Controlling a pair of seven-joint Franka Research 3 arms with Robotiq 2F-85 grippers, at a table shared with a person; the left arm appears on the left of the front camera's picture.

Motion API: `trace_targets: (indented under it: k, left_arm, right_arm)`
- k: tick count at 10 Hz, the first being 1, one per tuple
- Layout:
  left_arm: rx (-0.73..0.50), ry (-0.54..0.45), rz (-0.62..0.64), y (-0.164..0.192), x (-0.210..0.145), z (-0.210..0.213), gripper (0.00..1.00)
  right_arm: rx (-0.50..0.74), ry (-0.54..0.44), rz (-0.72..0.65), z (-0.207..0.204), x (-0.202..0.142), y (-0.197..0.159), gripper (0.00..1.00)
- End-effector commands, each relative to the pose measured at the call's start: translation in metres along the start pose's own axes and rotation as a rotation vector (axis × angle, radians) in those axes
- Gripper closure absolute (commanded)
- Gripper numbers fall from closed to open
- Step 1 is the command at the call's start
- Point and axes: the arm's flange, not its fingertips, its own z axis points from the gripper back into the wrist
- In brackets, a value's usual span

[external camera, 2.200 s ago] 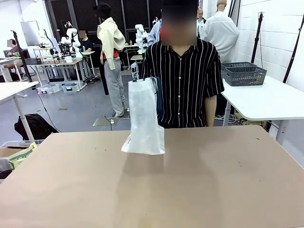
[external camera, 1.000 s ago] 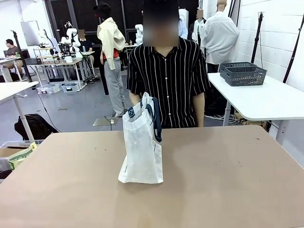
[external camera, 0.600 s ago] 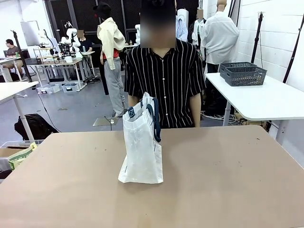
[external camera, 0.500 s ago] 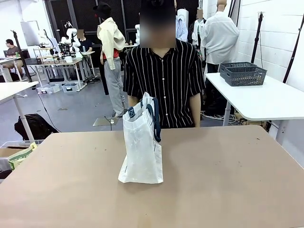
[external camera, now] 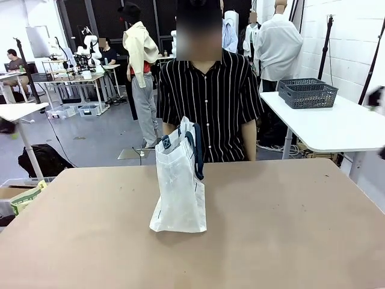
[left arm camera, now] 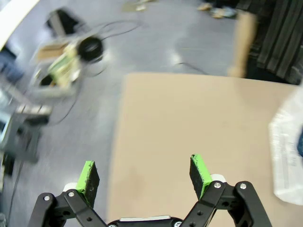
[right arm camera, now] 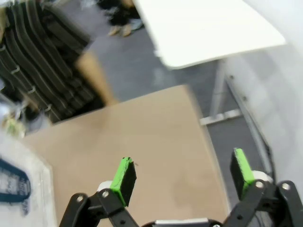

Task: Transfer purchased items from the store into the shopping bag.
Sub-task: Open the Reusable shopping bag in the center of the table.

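The shopping bag [external camera: 178,180] stands upright on the table [external camera: 289,229] before the person [external camera: 210,102]

- Front view: from the desk [external camera: 289,241]'s near edge, facing the person [external camera: 210,102] at the far edge.
- Left wrist view: high, looking down at the far left corner.
- Right wrist view: high above the far right corner.
- All share the shopping bag [external camera: 178,180].

- The interior of the shopping bag [external camera: 179,186] was hidden behind its whitish wall; the side print was too small to read.
- Left wrist view: the bag was blurred and cut off by the right edge.
- Right wrist view: the bag was cut off by the left edge.
- The desk [external camera: 289,229] hid the person [external camera: 210,102] below the waist.
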Motion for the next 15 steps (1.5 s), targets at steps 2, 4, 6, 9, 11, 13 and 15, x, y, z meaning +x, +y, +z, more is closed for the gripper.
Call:
trace_targets:
  k: [2,4,6,9,11,13,15]
  left_arm:
    - [0.000,0.000,0.000,0.000,0.000,0.000,0.00]
    - [0.000,0.000,0.000,0.000,0.000,0.000,0.00]
    - [-0.042,0.002,-0.011,-0.012,0.006,-0.003,0.00]
    - [-0.293,-0.054,-0.126,-0.096,0.065,-0.037,0.00]
    - [-0.406,-0.013,-0.223,-0.166,0.083,-0.053,0.00]
    - [-0.334,-0.037,-0.174,-0.175,0.064,-0.032,0.00]
    - [-0.334,-0.037,-0.174,-0.175,0.064,-0.032,0.00]
  right_arm:
    - [0.131,0.101,0.224,0.002,-0.014,0.063,0.00]
    - [0.093,0.038,0.081,0.011,-0.003,0.054,0.00]
    - [0.130,0.071,0.130,0.013,-0.009,0.077,0.00]
    - [0.290,0.150,0.171,0.020,0.019,0.182,0.00]
    - [0.371,0.260,0.202,0.021,0.015,0.244,0.00]
    - [0.274,0.267,0.268,0.012,0.006,0.262,0.00]
    - [0.384,0.239,0.227,0.030,0.001,0.268,0.00]
